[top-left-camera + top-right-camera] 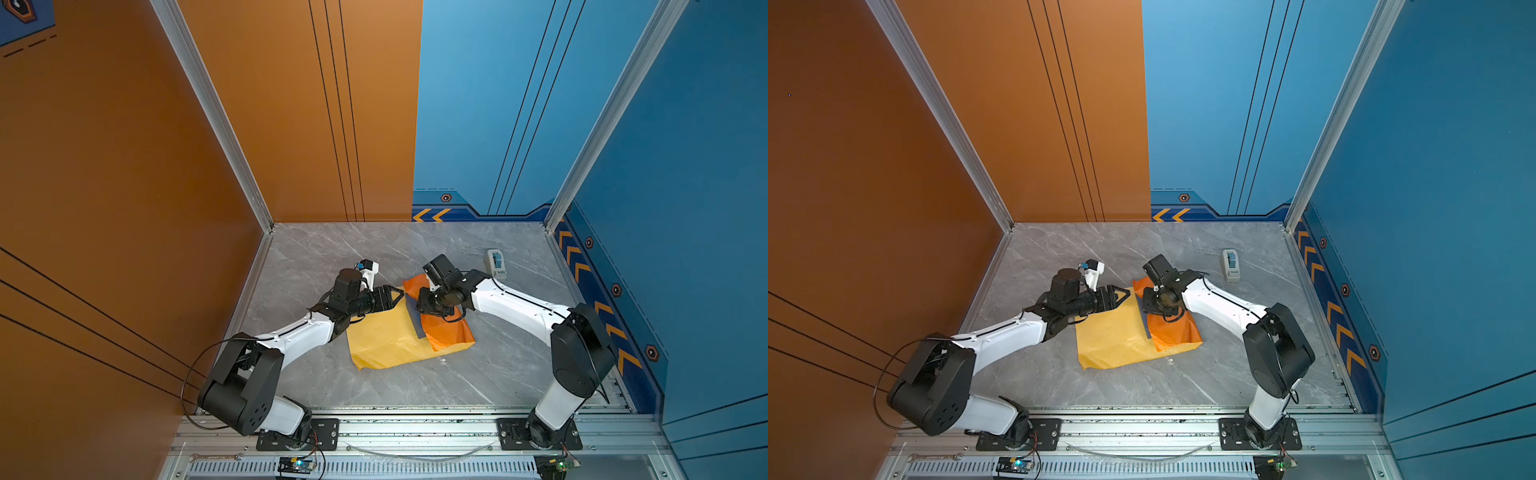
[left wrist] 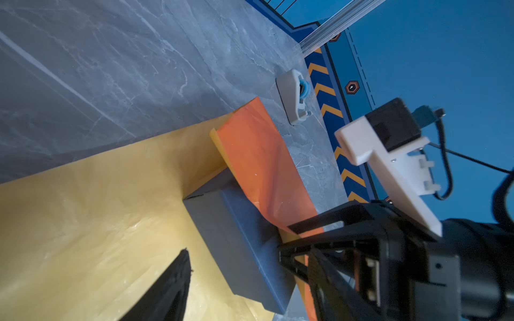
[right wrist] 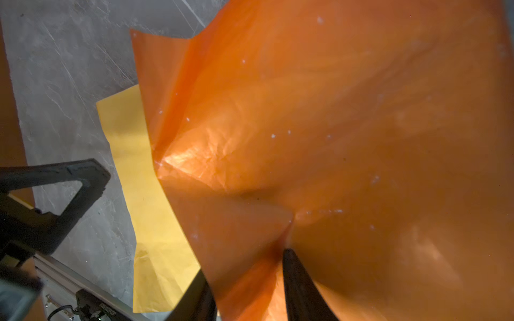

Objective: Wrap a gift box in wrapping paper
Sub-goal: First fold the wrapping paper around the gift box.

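Observation:
The wrapping paper (image 1: 382, 338) lies on the grey table, pale yellow face up, in both top views (image 1: 1113, 338). Its right part is folded over, orange face (image 1: 449, 332) up, across the gift box. Of the dark blue gift box (image 1: 415, 322) only a strip along its left side shows; the left wrist view shows its side and lid (image 2: 230, 236). My right gripper (image 1: 423, 306) hangs over the orange flap, jaws apart with a fold of orange paper (image 3: 333, 125) between them (image 3: 244, 264). My left gripper (image 1: 397, 293) is open at the box's far left corner, holding nothing; one finger (image 2: 178, 283) shows above the yellow sheet.
A small white tape dispenser (image 1: 496, 262) with a blue roll stands at the back right near the blue wall. Orange and blue walls enclose the table on three sides. A metal rail with a wrench (image 1: 216, 457) runs along the front.

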Available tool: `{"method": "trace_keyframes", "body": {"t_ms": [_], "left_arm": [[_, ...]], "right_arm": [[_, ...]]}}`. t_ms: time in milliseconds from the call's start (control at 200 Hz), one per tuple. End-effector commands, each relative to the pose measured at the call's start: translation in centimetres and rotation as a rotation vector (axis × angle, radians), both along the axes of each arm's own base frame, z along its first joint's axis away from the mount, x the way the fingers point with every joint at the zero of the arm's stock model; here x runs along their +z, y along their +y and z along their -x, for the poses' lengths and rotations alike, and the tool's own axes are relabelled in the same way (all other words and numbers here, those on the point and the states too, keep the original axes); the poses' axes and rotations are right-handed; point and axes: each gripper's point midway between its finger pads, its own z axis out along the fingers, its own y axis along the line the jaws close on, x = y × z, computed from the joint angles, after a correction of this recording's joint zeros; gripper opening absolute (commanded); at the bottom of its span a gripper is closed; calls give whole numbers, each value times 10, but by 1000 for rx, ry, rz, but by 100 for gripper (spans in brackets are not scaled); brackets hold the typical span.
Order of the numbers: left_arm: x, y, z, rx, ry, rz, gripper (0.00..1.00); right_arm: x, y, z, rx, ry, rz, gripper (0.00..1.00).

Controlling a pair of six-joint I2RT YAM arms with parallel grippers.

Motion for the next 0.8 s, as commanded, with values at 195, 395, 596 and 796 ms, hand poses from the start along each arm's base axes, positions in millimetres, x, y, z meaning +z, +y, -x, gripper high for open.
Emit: {"method": "trace_keyframes", "body": {"t_ms": [195, 395, 596, 796], "left_arm": [[-16, -32, -7, -13, 63, 64, 65], [-31, -54, -8, -57, 89, 71, 65], [-39, -58, -10, -43, 100, 84, 64], [-46, -54, -9, -27, 111, 64, 60]], "right_arm": [[-13, 3, 9, 9, 35, -45, 43], [-15, 5, 12, 22, 40, -51, 44], [-16, 4, 12, 23, 36, -50, 46], [-13, 8, 11, 29, 25, -63, 46]]}}
